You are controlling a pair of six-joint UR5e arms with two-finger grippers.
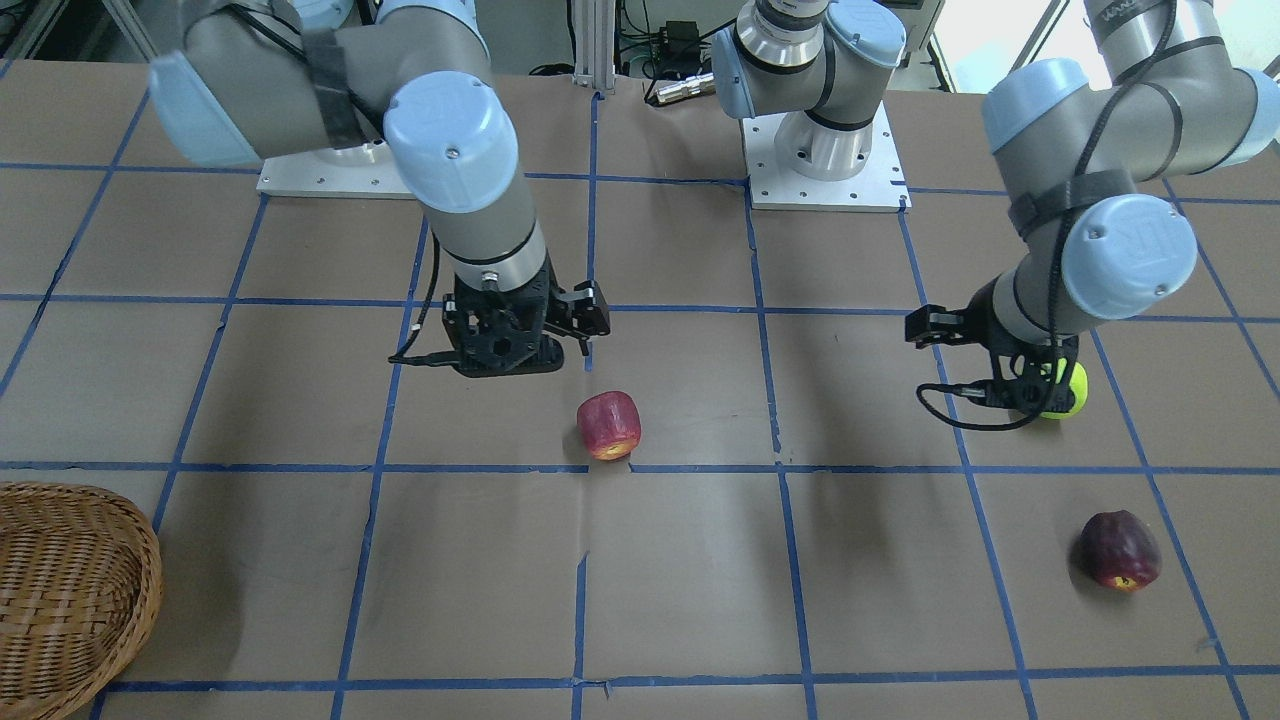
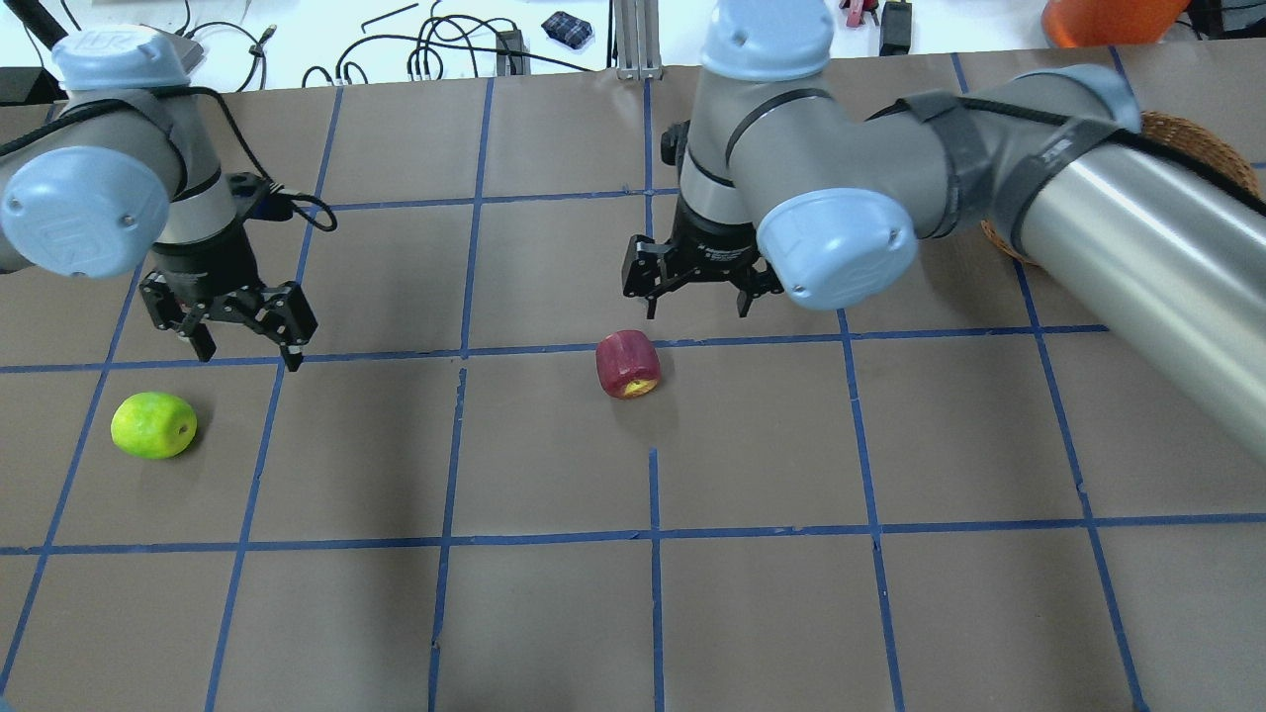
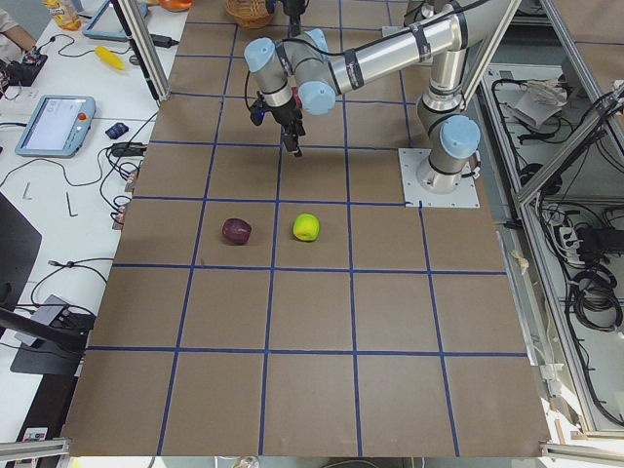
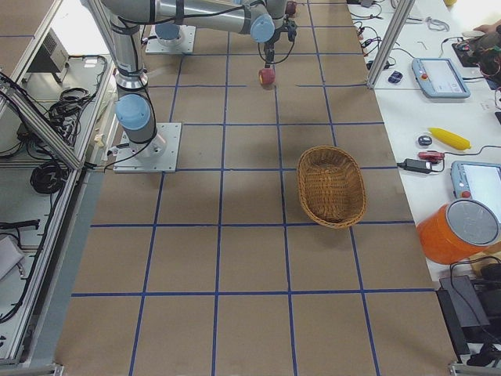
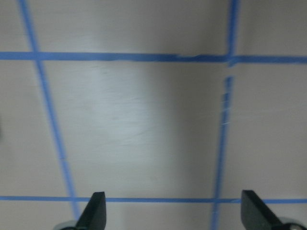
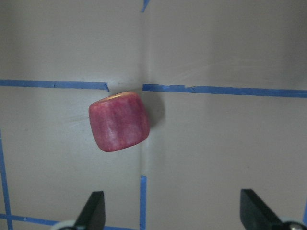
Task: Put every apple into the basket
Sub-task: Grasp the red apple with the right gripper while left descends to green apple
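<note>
- We see a wide table covered in brown paper (image 3: 312,390), ruled into squares by blue tape lines (image 3: 292,352).
- In the right-side view, a long white workbench (image 4: 438,102) runs along three o'clock. It carries a grey-framed tablet-like pendant (image 4: 440,77), a yellow banana-shaped object (image 4: 450,139) and an orange bucket with a grey lid (image 4: 462,231).
- Silver aluminium posts (image 4: 389,39) stand at one o'clock.
- Black cable bundles (image 4: 47,168) lie at nine o'clock.
- In the front-facing view, we meet bright white light (image 1: 1000,40) at one o'clock.
</note>
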